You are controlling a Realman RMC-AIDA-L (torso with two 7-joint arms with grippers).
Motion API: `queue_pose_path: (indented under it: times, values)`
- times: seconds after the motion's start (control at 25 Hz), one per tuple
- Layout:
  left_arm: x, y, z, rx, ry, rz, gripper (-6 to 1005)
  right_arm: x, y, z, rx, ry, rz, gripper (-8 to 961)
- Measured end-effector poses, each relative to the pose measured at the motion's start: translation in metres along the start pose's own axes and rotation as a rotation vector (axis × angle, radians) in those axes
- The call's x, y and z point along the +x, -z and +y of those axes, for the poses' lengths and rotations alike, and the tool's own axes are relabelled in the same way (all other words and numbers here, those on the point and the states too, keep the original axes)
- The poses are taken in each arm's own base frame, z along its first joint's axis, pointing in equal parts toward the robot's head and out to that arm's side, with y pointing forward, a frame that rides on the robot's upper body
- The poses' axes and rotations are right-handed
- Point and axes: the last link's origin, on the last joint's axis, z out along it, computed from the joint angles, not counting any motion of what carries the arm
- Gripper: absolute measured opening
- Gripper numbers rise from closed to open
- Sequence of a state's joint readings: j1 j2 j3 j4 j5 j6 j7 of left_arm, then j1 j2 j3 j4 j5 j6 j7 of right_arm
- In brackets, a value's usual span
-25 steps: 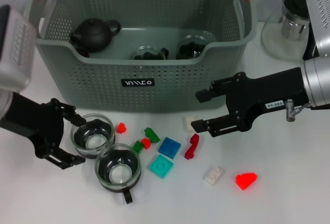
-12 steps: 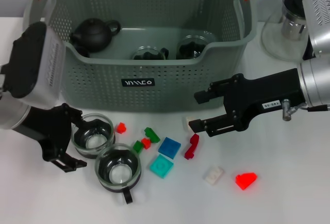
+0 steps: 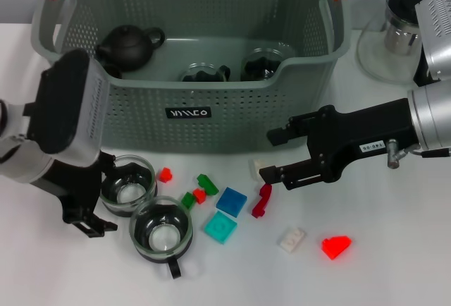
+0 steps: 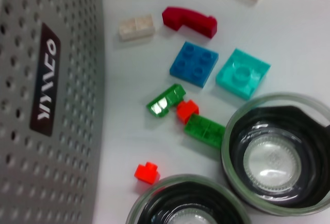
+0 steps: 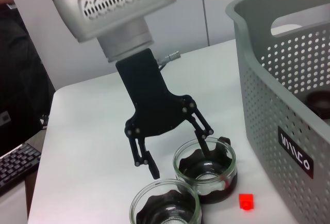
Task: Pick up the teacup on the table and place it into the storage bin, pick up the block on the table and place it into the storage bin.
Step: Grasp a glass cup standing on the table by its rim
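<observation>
I'm holding my left gripper (image 3: 99, 193) low over the tabletop (image 3: 394, 271), jaws wide, one finger dipping inside the rim of the teacup (image 3: 127, 185) nearest the storage bin (image 3: 211, 101), the other outside it. A second teacup (image 3: 161, 230) is touching it. My right gripper (image 3: 273, 155) is hovering, jaws wide, over the white block (image 3: 258, 168) beside the dark red block (image 3: 262, 199).
</observation>
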State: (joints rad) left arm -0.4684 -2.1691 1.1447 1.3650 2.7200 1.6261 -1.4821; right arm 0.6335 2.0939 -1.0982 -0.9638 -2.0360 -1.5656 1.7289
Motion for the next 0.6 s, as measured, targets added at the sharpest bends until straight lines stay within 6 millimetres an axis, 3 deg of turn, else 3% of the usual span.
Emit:
queue_pose_path:
  times: [0.36,0.6]
  values:
    - [0.0037,-0.0042,-0.0005,0.001,0.009,-0.011,865,-0.0005,0.0008,-0.0006,0.004,-0.004,-0.009,756]
    - [0.0056,-0.0056,-0.0022,0.006,0.011,-0.009,716,-0.0005,0.0007,-0.0006,0.004,-0.006,-0.011,757]
